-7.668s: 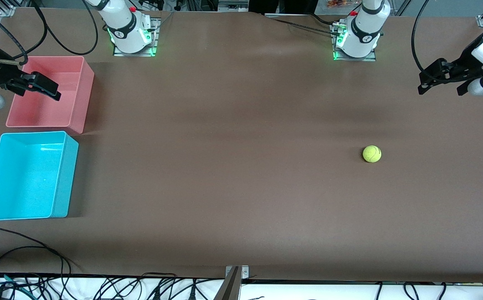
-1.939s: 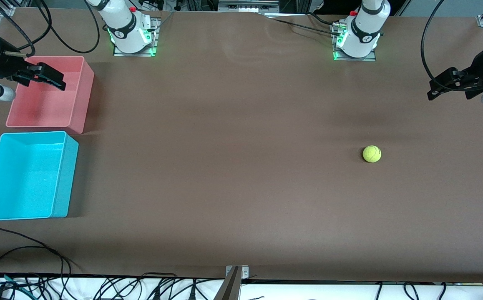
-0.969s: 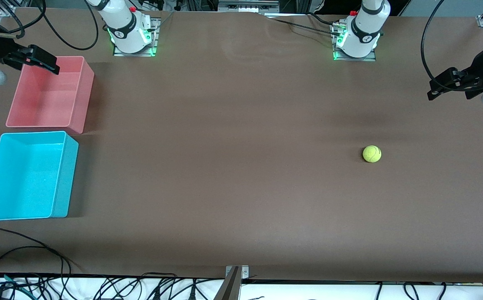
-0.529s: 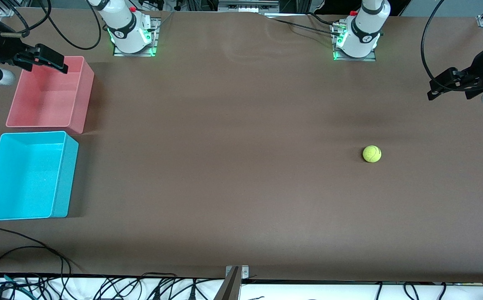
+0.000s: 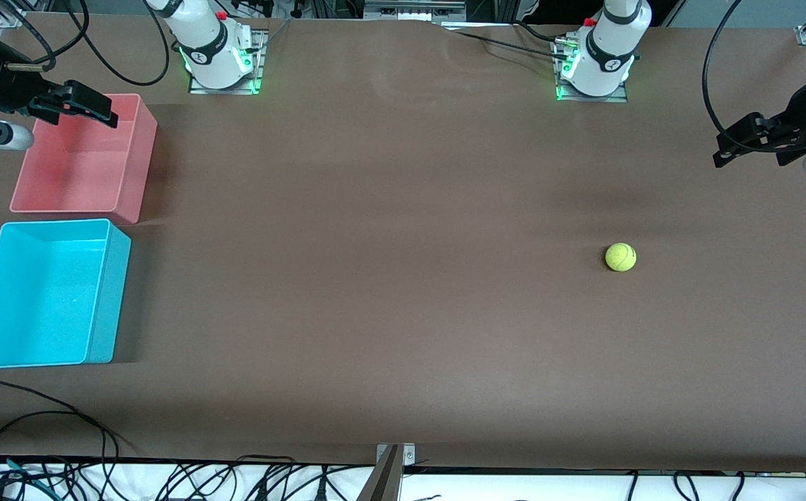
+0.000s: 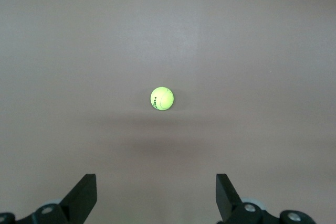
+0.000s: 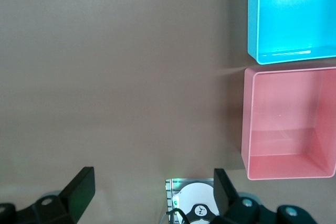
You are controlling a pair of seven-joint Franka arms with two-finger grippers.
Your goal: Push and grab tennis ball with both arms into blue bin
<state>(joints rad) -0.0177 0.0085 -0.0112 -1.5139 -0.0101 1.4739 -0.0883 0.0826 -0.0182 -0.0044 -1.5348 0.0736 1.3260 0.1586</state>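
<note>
Right end effector (image 5: 79,111) — fingers apart, has drifted back over the pink bin's (image 5: 131,160) rim; left end effector (image 5: 747,142), fingers apart, unmoved above the bench (image 5: 389,278); tennis ball (image 5: 620,257) untouched, well apart from the blue bin (image 5: 107,299) — push not begun.

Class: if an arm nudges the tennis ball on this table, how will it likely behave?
The tennis ball is round and rests on flat bare table, so it will probably roll freely once nudged. Its fuzzy surface likely gives a pincer decent grip. It looks small, so probably light.

Left pincer (image 5: 723,149) and right pincer (image 5: 100,118) hover, jaws spread wide.
</note>
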